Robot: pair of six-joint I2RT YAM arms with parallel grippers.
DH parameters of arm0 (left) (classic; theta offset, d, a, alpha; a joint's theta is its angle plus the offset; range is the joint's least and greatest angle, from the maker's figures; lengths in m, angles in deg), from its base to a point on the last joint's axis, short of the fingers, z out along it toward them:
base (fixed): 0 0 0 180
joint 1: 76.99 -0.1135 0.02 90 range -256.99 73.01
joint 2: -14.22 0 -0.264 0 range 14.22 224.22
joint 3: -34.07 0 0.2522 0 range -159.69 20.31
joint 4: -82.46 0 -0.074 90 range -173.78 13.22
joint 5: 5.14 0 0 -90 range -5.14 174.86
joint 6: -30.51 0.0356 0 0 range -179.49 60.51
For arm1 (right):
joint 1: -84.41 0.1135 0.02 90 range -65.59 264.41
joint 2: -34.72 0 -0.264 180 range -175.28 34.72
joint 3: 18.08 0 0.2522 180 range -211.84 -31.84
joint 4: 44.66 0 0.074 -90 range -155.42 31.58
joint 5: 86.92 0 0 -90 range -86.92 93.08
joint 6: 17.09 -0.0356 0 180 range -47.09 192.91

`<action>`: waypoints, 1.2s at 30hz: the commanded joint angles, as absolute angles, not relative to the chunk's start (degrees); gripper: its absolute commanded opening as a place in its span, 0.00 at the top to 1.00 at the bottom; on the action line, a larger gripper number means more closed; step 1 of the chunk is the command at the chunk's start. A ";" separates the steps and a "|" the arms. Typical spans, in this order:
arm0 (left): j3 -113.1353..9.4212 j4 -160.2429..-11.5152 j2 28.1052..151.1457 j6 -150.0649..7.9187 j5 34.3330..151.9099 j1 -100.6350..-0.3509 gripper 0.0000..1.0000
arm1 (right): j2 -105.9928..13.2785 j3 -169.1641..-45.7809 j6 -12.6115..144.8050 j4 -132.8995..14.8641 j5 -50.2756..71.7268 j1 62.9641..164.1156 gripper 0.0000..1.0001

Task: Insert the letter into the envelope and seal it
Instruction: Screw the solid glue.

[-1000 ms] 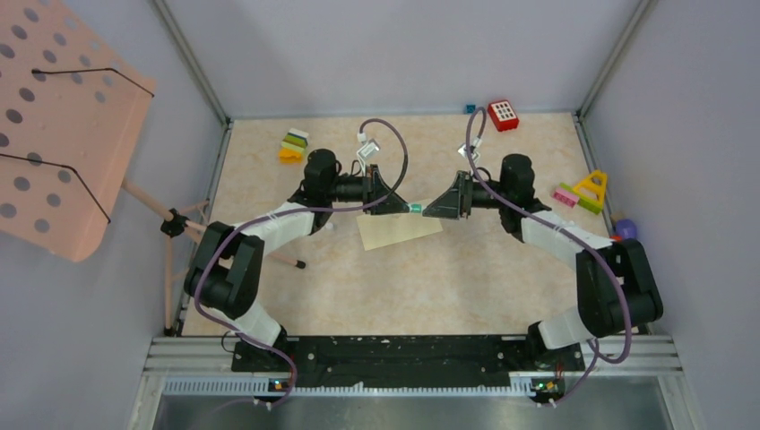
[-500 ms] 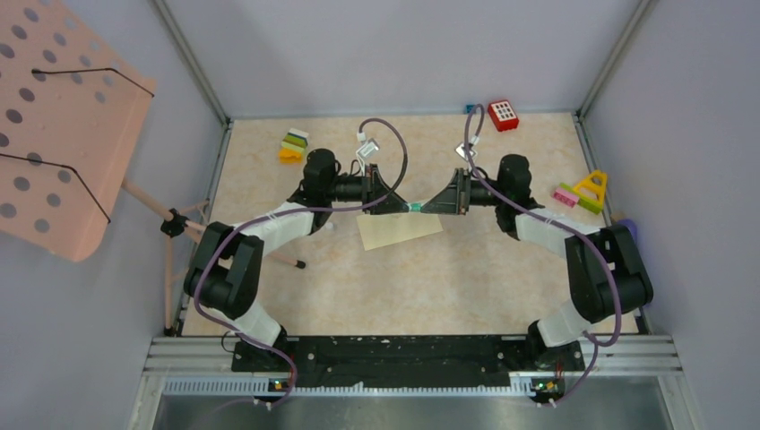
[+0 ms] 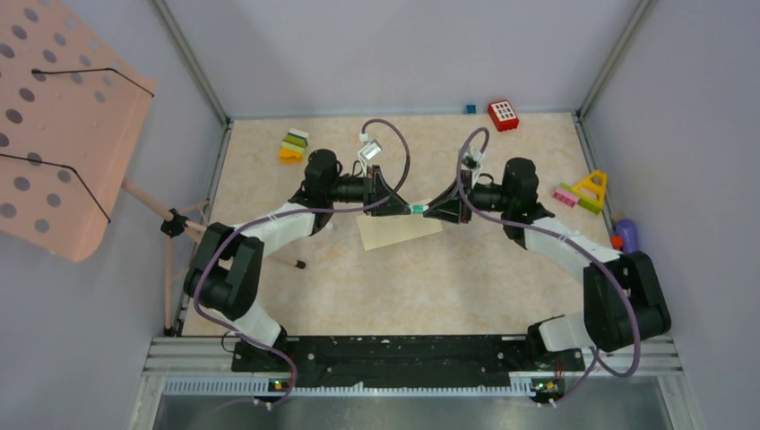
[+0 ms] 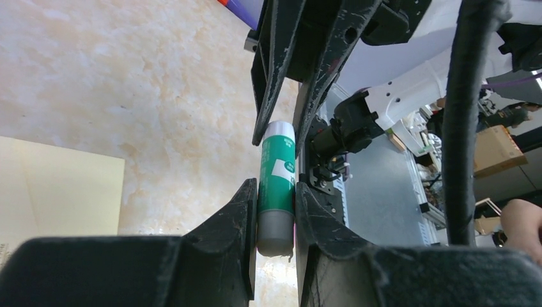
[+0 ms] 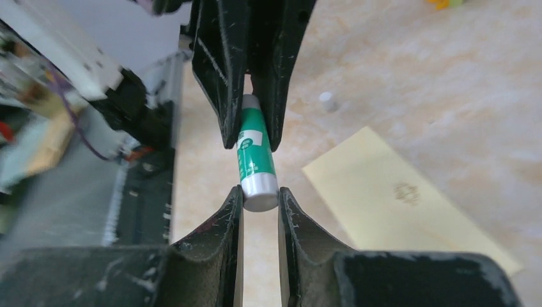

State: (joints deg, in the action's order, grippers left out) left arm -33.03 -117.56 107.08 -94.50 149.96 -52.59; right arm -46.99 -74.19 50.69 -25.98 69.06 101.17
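Step in hand, as judged: preparing the adhesive for sealing. Left end effector is clenched on one end of a green glue stick and holds it level above the counter. Toward the centre, the stick bridges the two arms, with its green body exposed between them. Right end effector meets the left one nose to nose. Its fingertips press against both sides of the opposite, white end, so it reads as grasping that end. Which end carries the cap cannot be told.

Envelope lies flat on the counter beneath the meeting point, a little toward the arm bases, and neither arm touches it. Flap position is not readable, and whether the letter is inside cannot be told.

Next move, as judged: the right gripper opens, turns back and grips the white end again to twist it. Requirements:
- a firm hold on the left;
- no slip on the short white end at the right;
- no sideways load that would cock the stick.

The glue tip must then be brought down to the flap edge.
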 commanded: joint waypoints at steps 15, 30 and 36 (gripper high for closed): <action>-33.44 -121.14 107.00 -96.14 149.89 -53.09 1.00 | -32.49 -72.00 105.51 -42.75 53.14 109.56 0.54; -32.97 -121.05 105.42 -95.15 150.08 -53.17 1.00 | -48.07 -82.41 40.09 -37.99 72.72 99.01 0.50; -32.86 -120.91 104.83 -94.48 150.22 -53.17 1.00 | -53.15 -82.79 31.39 -33.12 74.72 98.93 0.55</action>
State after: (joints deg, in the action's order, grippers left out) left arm -33.01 -118.12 107.49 -95.57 149.94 -52.92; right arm -52.04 -81.09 41.97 -38.00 70.79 99.51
